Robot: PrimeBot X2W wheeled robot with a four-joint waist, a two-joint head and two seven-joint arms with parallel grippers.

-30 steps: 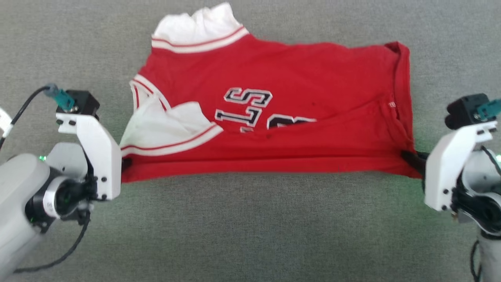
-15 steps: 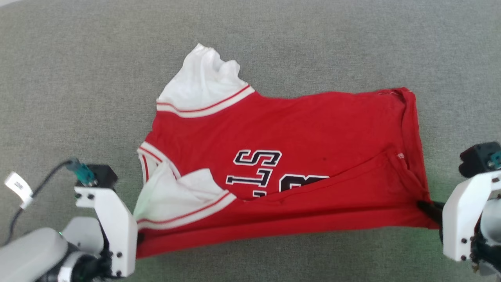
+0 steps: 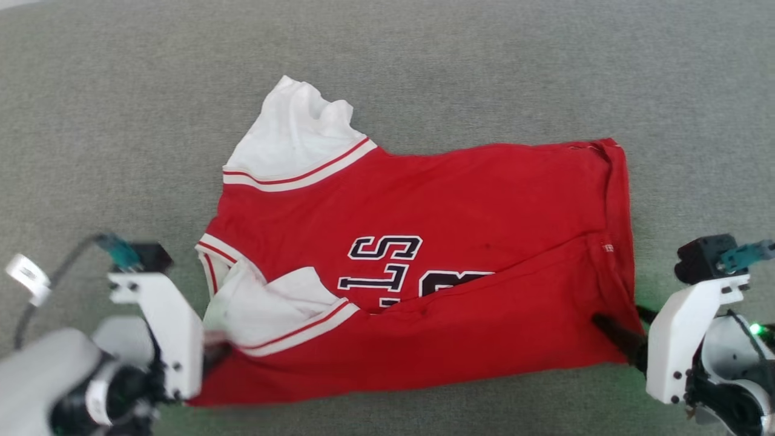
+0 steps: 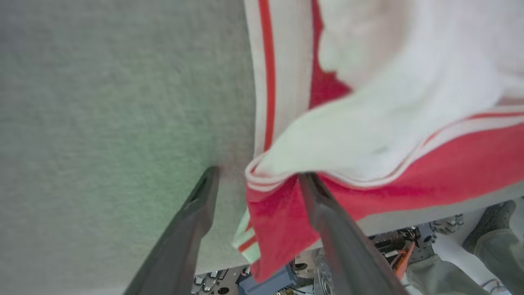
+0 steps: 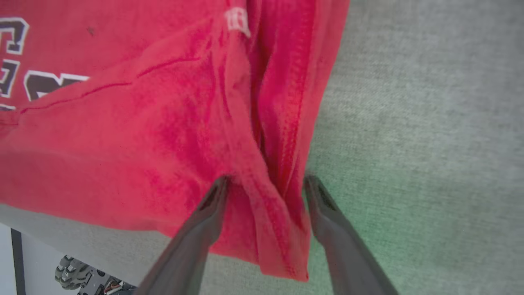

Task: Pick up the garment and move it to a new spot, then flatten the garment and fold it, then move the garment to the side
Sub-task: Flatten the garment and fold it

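The left gripper stands wide open, a striped corner of the garment loose between its fingers; in the head view it is blurred. The garment lies along the bench's near edge, its lettering half hidden under a fold. The right gripper is equally spread, straddling the bunched red hem.

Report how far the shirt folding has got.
Done: the T-shirt lies on the grey table, near edge folded over part of its lettering. In hand: left gripper and right gripper stand open around the near corners. Left: further folds, then moving it aside.
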